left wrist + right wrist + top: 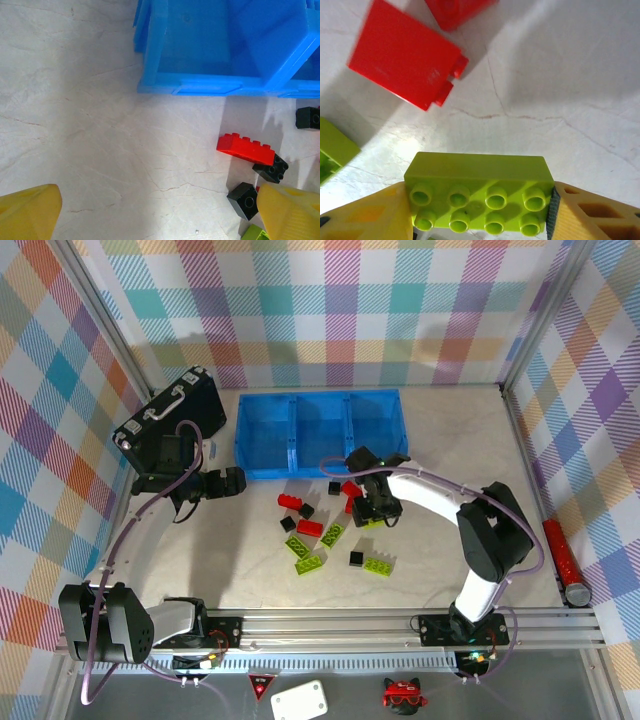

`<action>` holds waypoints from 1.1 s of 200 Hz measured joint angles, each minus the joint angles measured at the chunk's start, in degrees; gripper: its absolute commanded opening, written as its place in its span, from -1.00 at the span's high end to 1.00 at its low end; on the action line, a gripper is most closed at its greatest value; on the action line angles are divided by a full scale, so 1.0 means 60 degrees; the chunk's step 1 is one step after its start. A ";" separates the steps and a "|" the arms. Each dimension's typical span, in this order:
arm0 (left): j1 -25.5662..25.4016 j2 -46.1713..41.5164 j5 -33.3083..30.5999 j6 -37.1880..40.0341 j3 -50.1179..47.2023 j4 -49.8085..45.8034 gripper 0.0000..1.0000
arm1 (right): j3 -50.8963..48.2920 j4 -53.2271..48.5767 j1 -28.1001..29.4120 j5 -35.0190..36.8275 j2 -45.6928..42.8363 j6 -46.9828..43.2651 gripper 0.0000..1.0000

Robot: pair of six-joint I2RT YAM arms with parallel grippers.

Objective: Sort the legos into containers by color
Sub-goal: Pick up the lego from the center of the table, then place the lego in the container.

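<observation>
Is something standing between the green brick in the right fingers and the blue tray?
Two red bricks lie on the table between the green brick and the blue tray. They are low, so a lifted path likely clears them.

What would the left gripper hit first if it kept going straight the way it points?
Probably the bare table, which shows between the fingers of the open left gripper. Farther on stands the near wall of the blue tray. Depth is unclear.

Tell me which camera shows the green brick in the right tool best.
Right wrist: the green brick sits close up, all eight studs clear, clamped by the right tool. In the top view it is a green sliver under that tool.
</observation>
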 measured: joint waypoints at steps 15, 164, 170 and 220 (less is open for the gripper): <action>0.0000 0.0000 0.0000 0.0004 0.0000 0.0000 -1.00 | 0.0441 -0.0102 -0.0146 0.0011 0.0000 -0.0080 -0.19; 0.0000 0.0073 0.0109 -0.0004 0.0000 0.0011 -1.00 | 0.7209 -0.1552 -0.2273 -0.0146 0.3861 -0.1038 -0.22; 0.0000 0.0073 0.0106 -0.0004 0.0000 0.0007 -1.00 | 0.7406 -0.1581 -0.2302 -0.0153 0.4014 -0.1042 -0.22; 0.0000 0.0073 0.0109 -0.0004 0.0000 0.0007 -1.00 | 0.8120 -0.1661 -0.2619 -0.0357 0.4987 -0.1038 -0.23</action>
